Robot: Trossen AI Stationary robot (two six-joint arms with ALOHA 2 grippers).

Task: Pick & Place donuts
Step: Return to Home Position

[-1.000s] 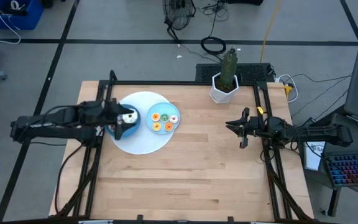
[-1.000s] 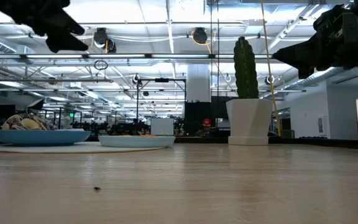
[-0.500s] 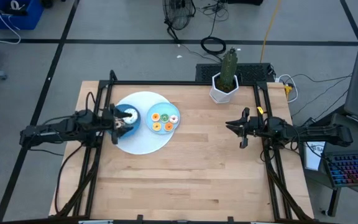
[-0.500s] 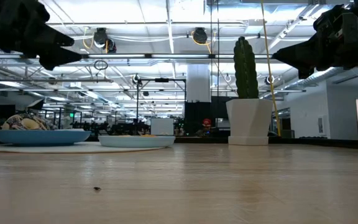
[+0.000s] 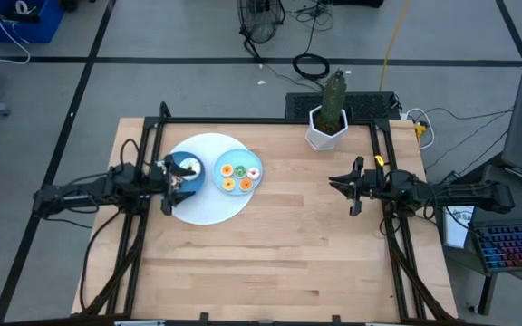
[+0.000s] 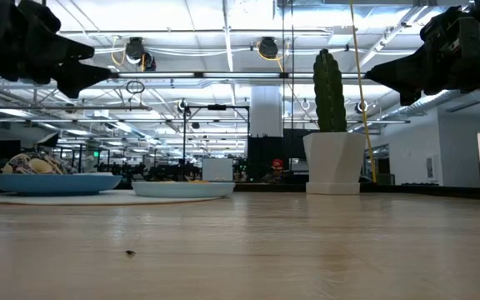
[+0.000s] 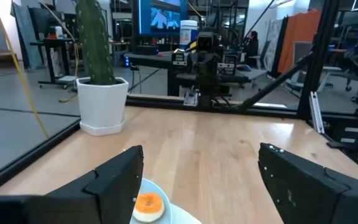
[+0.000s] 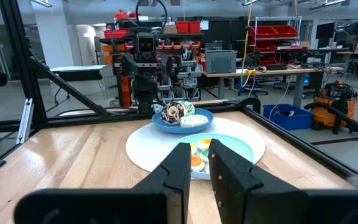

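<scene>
Several small donuts iced orange, yellow, green and pink lie on the light blue plate (image 5: 237, 174); one orange donut (image 7: 148, 205) shows between my left fingers. A chocolate sprinkled donut (image 8: 174, 112) and a pale one sit in the dark blue bowl (image 5: 188, 168). Both dishes rest on a white round mat (image 5: 208, 204). My left gripper (image 5: 174, 185) hangs open above the mat's left side, over the bowl, holding nothing. My right gripper (image 5: 335, 184) waits shut and raised over the table's right side, pointing toward the plate.
A cactus in a white pot (image 5: 327, 119) stands at the table's far edge, right of the middle. Black frame rails (image 5: 386, 172) run along the left, right and far edges. Bare wood (image 5: 270, 244) spreads over the middle and near half.
My left gripper has sunk a little and turned above the bowl. The right arm, the bowl and the plate have kept still.
</scene>
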